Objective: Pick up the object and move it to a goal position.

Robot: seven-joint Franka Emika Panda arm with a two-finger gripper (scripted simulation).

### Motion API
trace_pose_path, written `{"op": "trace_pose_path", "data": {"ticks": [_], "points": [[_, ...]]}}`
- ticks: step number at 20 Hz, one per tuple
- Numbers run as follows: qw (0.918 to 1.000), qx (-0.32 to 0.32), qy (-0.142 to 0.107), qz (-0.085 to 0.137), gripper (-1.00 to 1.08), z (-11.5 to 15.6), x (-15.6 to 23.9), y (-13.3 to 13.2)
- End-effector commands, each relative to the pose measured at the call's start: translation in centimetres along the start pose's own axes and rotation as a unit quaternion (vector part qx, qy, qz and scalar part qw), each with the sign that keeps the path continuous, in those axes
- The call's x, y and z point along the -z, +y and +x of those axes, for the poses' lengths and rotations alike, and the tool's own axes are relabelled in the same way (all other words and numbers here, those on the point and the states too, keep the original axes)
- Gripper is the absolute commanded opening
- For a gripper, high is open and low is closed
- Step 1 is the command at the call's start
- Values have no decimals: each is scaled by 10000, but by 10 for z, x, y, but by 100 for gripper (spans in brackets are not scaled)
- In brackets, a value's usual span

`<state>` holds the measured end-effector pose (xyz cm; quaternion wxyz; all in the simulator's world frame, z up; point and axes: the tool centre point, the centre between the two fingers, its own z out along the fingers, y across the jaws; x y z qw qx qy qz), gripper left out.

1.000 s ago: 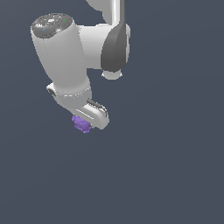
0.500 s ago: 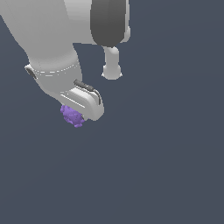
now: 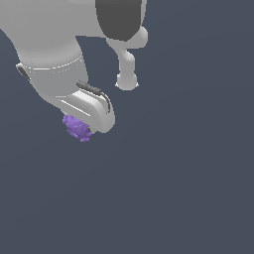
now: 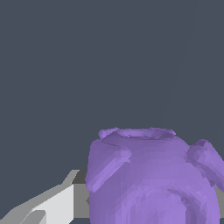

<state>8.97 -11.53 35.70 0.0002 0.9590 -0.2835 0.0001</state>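
Note:
The purple bumpy object [image 3: 76, 128] sticks out from under the white gripper [image 3: 84, 124] in the exterior view, left of centre. The gripper's body hides the fingers there. In the wrist view the purple object [image 4: 151, 179] fills the near part of the picture, and one white finger [image 4: 52, 205] presses against its side. The other finger is mostly out of view. The gripper is shut on the object and holds it in the air above the dark grey surface.
The arm's large white links [image 3: 54, 44] fill the upper part of the exterior view's left. A further white link [image 3: 128, 69] hangs behind near the middle. Plain dark grey ground [image 3: 188, 188] surrounds everything.
The arm with the purple object in its gripper has come closer to the exterior camera and looks larger. The object stays held in the fingers throughout.

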Motion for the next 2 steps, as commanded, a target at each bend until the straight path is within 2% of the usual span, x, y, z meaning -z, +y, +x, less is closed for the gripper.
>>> {"op": "trace_pose_path", "data": {"ticks": [1,2], "points": [[10000,1,-1,0,-100,1,2,0],[10000,1,-1,0,-100,1,2,0]]}}
